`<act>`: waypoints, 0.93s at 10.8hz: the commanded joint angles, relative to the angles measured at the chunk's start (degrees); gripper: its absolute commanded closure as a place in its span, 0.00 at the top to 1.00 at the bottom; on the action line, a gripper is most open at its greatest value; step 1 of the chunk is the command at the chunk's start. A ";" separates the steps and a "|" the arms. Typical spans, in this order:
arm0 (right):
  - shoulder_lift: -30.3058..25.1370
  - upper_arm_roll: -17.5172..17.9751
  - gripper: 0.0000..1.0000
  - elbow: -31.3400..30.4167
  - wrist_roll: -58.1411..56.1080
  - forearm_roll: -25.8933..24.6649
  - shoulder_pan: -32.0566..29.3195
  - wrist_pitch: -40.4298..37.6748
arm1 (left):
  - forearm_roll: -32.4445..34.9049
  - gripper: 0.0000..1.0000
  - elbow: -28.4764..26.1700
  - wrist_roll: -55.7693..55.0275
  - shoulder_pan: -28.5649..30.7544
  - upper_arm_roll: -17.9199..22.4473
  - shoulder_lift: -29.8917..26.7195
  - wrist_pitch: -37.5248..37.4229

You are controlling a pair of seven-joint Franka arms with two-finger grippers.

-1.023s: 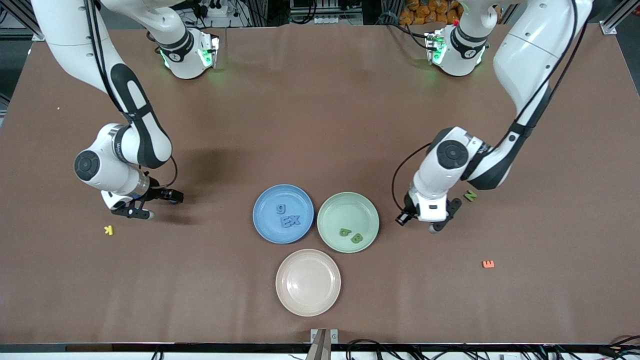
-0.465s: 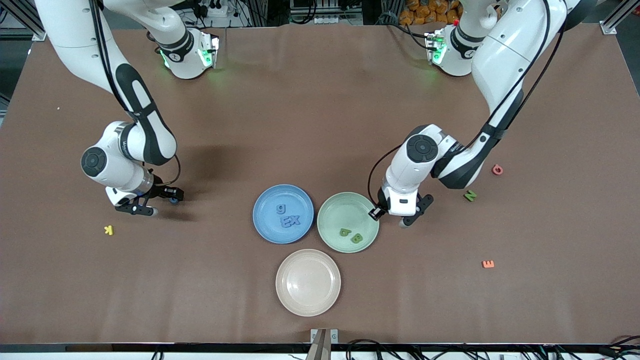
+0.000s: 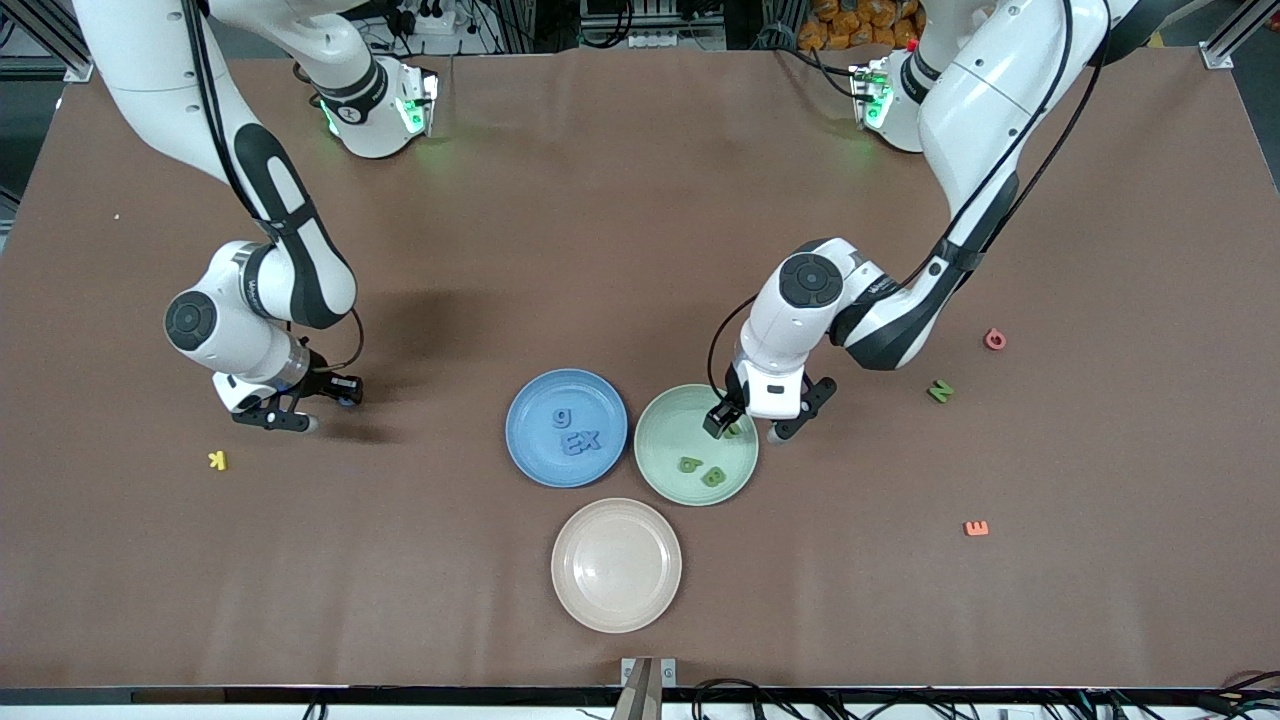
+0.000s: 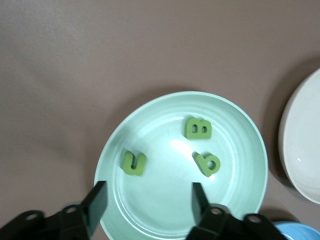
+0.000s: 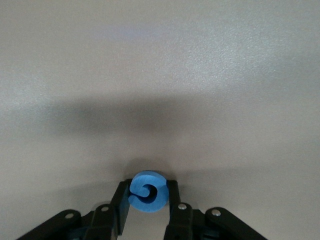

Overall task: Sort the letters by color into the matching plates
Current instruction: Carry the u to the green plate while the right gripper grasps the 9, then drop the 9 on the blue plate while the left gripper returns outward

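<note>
- Letters in blue, namely g, E and a cross [image 3: 572, 432], already on the blue plate [image 3: 530, 400], lower centre of the front frame.
- On the green plate [image 3: 665, 415] beside it: b [image 3: 689, 464], B [image 3: 713, 476] and a third green piece [image 4: 134, 164], lying free.
- Left gripper [image 3: 749, 428] over that plate's rim, jaws spread, nothing between them; drop apparently done.
- Next for it, likely: the green N [image 3: 940, 391] on bare table toward the left arm's end, needing a low, centred pinch.
- Right gripper [image 5: 148, 195] low over bare table toward the right arm's end, pinching a round blue letter [image 5: 147, 190].
- Next: lift and carry to the blue plate.
- Hard to read: which characters the pinched blue piece and the third green piece are, the latter mostly hidden in the front view.
</note>
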 commanded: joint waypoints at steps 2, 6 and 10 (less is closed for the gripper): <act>-0.95 0.34 0.17 -0.39 1.45 -0.62 0.80 0.00 | 1.98 1.00 0.85 0.01 1.44 1.56 -0.46 -7.11; -1.83 1.12 0.17 5.31 10.82 -0.27 5.19 -5.53 | 2.69 1.00 -0.20 5.63 5.92 2.19 -0.81 -11.78; -1.04 6.47 0.17 11.03 20.76 0.00 8.80 -5.54 | 2.87 1.00 -3.27 6.16 10.75 2.19 -3.18 -15.31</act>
